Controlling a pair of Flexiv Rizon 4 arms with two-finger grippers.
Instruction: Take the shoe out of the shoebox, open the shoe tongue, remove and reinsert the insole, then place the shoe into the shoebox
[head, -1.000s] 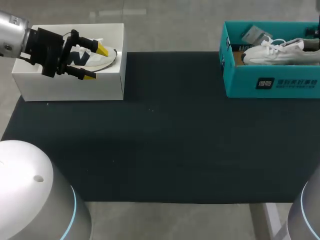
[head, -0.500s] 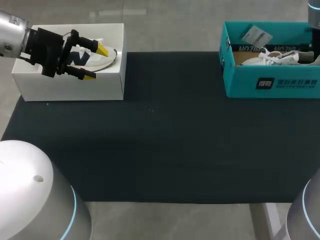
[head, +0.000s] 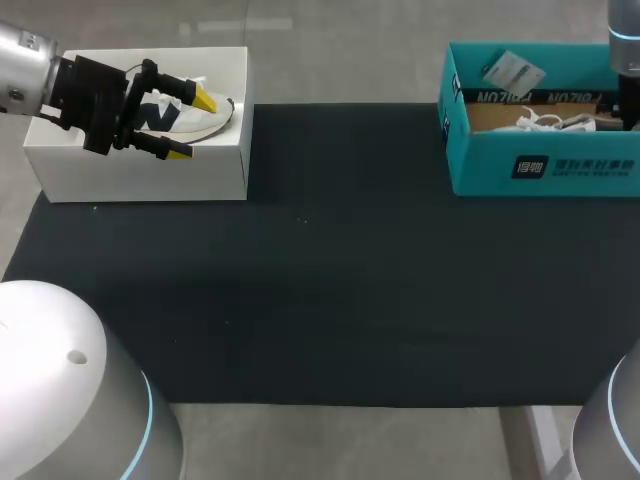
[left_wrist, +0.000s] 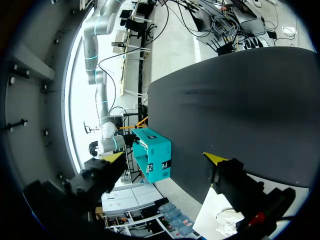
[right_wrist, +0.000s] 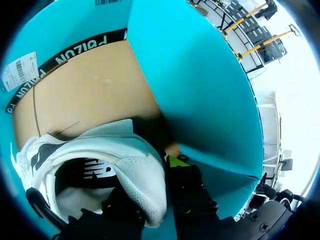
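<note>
Teal shoebox (head: 545, 165) holds the white shoe (head: 545, 123) lengthwise; right hand (right_wrist: 150, 185), inside the shoebox, looks clamped on its heel; left hand (head: 190, 125), fingers apart, hangs well apart from the shoebox.

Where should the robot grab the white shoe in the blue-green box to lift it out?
Probably by the heel rim, from straight above: one finger inside the opening, one behind the heel. The white shoe sits sole-down, opening up, and the teal box walls stand close, blocking the sides.
</note>
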